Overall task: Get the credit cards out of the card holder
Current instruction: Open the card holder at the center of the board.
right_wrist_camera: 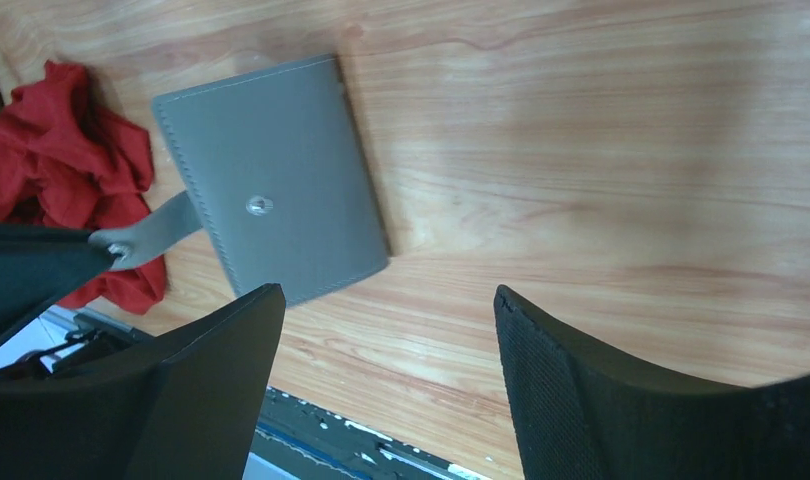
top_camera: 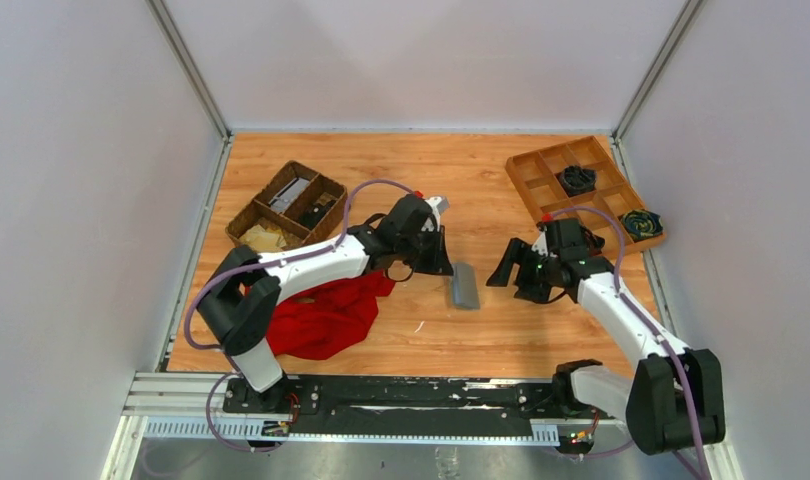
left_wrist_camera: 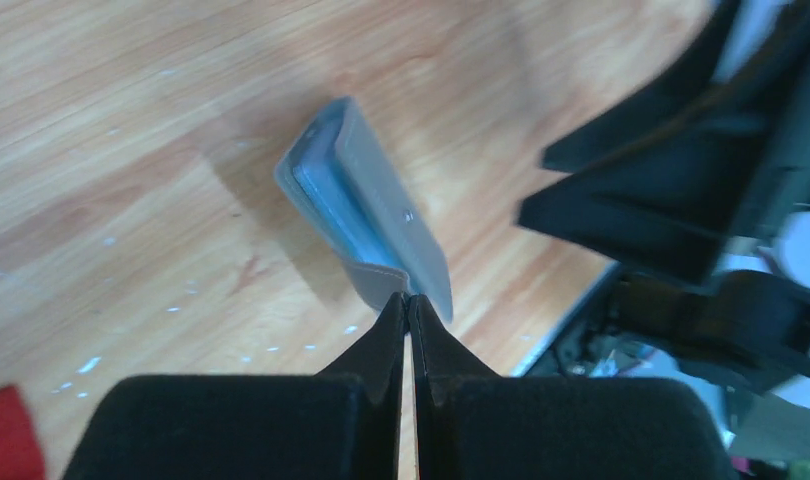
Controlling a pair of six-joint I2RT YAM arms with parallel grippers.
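Note:
The grey card holder (top_camera: 465, 285) hangs folded above the wooden table, mid-way between both arms. My left gripper (top_camera: 443, 262) is shut on its small side tab (left_wrist_camera: 381, 281), just left of the holder (left_wrist_camera: 366, 205). In the right wrist view the holder (right_wrist_camera: 271, 180) shows its outer cover with a snap, and its tab (right_wrist_camera: 156, 232) runs to the left gripper's fingertip (right_wrist_camera: 41, 268). My right gripper (top_camera: 509, 270) stands open just right of the holder, nothing between its fingers (right_wrist_camera: 381, 300). The credit cards are hidden inside the folded holder.
A red cloth (top_camera: 326, 310) lies crumpled by the left arm. A dark wicker basket (top_camera: 286, 205) stands at the back left. A wooden compartment tray (top_camera: 566, 160) with black items sits at the back right. Walls close in three sides.

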